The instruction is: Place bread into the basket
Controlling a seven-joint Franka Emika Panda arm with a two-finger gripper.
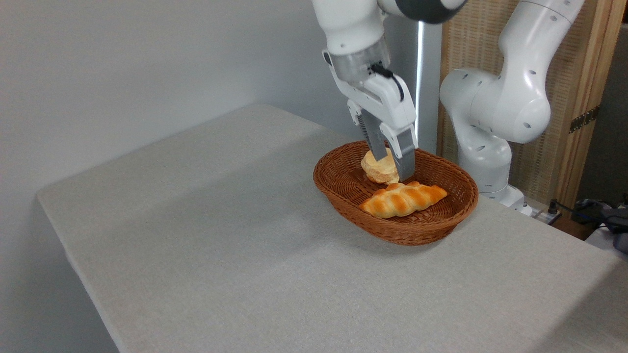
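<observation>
The braided loaf [404, 199] is already laid inside the wicker basket [343, 189], toward its front right. The gripper [391, 169] is lowered into the basket behind it, fingers open around a small round pale bun [378, 169], which rests on the basket floor.

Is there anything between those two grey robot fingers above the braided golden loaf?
Yes: the fixed camera shows a small round pale-yellow bun between the gripper fingers, inside the reddish-brown wicker basket, just behind the braided loaf.
</observation>
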